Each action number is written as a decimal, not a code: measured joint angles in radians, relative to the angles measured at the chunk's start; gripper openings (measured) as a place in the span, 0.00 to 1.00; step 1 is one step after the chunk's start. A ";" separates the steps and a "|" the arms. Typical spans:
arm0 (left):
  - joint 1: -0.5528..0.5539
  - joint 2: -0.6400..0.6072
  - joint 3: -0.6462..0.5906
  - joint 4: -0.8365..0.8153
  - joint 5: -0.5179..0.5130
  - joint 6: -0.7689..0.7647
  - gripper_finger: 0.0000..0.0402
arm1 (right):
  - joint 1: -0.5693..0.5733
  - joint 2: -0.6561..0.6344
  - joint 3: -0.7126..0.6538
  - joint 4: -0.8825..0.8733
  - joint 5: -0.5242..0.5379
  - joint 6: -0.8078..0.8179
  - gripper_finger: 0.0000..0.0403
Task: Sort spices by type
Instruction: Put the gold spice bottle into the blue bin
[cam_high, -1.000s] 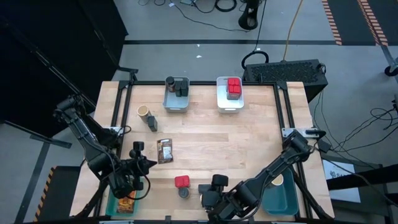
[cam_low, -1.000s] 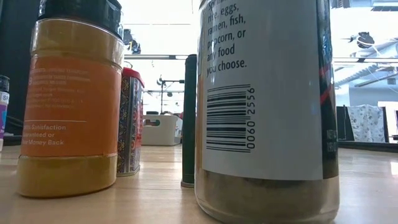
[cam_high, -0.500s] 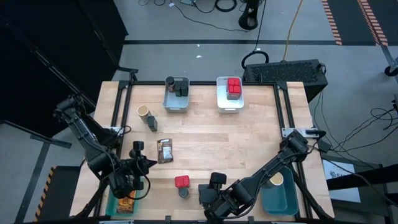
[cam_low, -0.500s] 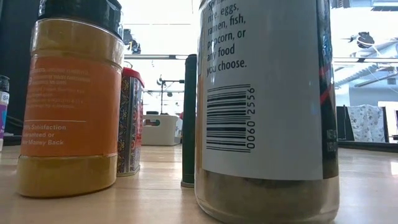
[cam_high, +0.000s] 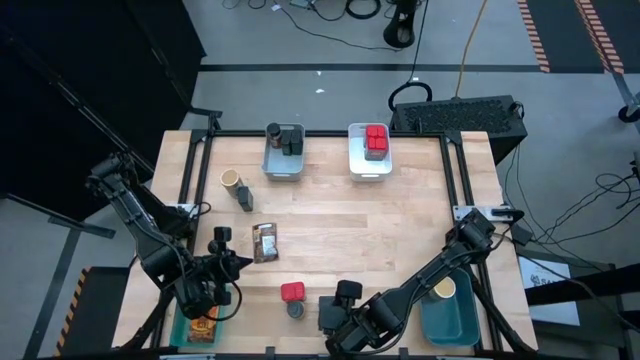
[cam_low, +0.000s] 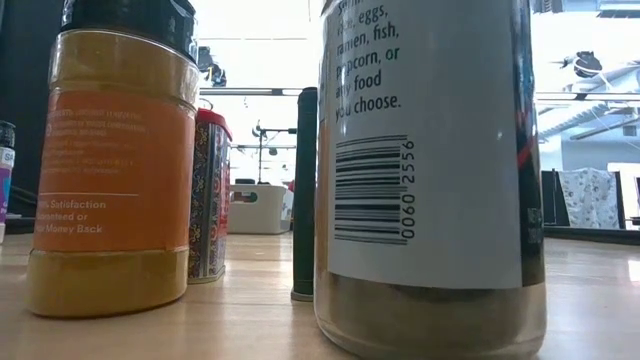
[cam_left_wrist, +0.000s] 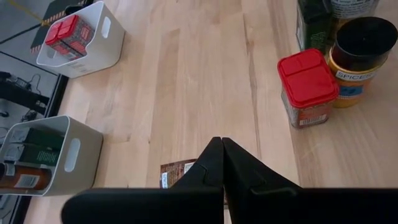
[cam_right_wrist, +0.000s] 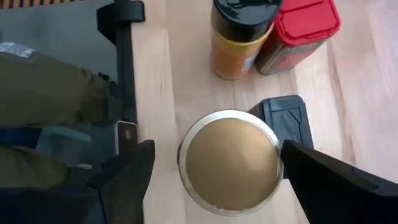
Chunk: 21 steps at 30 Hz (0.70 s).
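A tan-topped jar stands upright near the table's near edge, and it fills the low view as the barcode jar. My right gripper hangs over it, open, one finger on each side of the lid. To its left stand a red tin and an orange jar with a black lid. My left gripper is shut and hovers beside a brown packet, which lies flat on the table. My right gripper reaches down from above around the tan lid. One fingertip is right at the lid's rim, and I cannot tell whether it touches. The jar stands upright on the table.
At the far edge, a grey bin holds dark jars and a white bin holds red tins. A teal bin with packets sits near left and a blue bin with a tan jar near right. Two jars are left of centre. A dark box sits beside the lid.
My right gripper has moved a little toward the table's left and near edge, over the tan-topped jar. In the low view the barcode jar has shifted slightly to the right. The left arm has kept still.
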 joint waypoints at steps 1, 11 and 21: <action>0.000 0.000 0.000 0.000 -0.002 0.000 0.00 | 0.000 0.003 0.001 0.001 0.000 0.000 0.84; 0.000 0.000 0.000 0.000 -0.003 0.000 0.00 | 0.000 0.011 -0.001 -0.041 0.005 0.003 0.84; 0.000 0.000 0.000 0.000 -0.008 0.000 0.00 | 0.000 0.012 -0.001 -0.039 0.008 0.005 0.84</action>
